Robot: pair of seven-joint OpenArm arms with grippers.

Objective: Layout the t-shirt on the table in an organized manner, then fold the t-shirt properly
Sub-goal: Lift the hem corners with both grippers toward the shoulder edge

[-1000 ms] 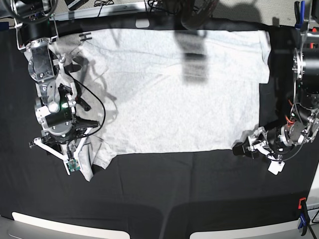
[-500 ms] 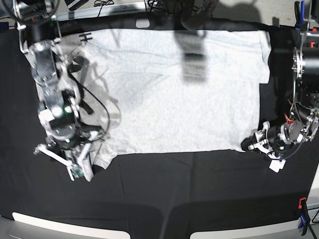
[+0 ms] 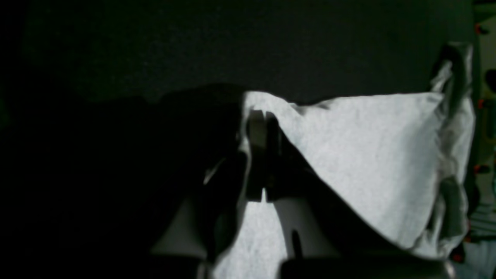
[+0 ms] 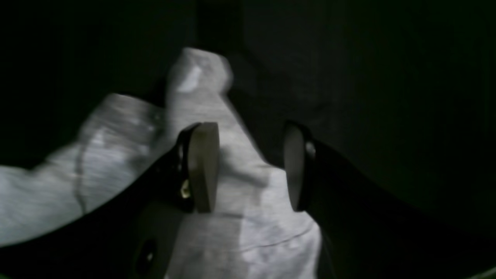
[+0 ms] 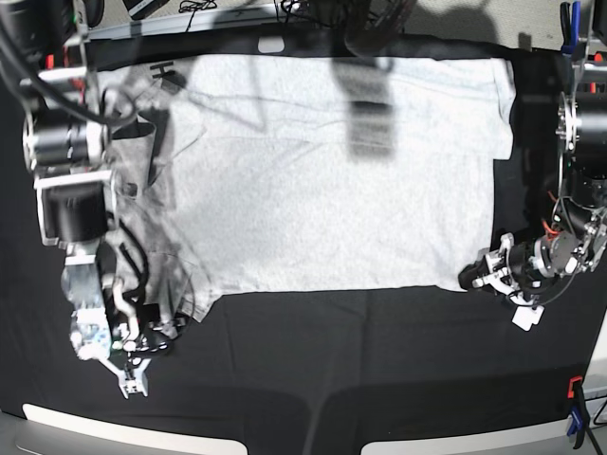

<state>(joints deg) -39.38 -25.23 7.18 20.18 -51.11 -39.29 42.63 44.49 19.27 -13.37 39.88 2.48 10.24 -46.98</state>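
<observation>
T-shirt (image 5: 332,171) lies spread flat on the black table (image 5: 313,360), body smooth, hem toward the base view's right. Every place below is given from the shirt.

Changes over the last second:
- Left gripper (image 3: 259,116), at the shirt's hem corner on the base view's right, went from wide open to clamped. Its wrist view shows the jaws pressed together on the corner of the cloth, so I read it as gripping the t-shirt there.
- Right arm travelled along the shirt's sleeve side toward the camera-side edge. Right gripper (image 4: 248,162) now sits at the tip of that sleeve, jaws the same width apart as a second ago.

Meaning for the task, as I judge it: layout looks nearly finished. One corner is secured; the sleeve end is not yet pinched. A paired pull or first fold seems to be in preparation.

What each view adds:
- Base view (image 5: 130,365) gives only a dark cluster at the sleeve tip; jaw state there is unreadable, and the sleeve is largely covered by the arm.
- Right wrist view settles it: jaws parted, above the grey sleeve fabric, neither pad (image 4: 203,166) against the cloth.
- Left wrist view shows the pinched corner lifting into a small tent, not visible from above.
</observation>
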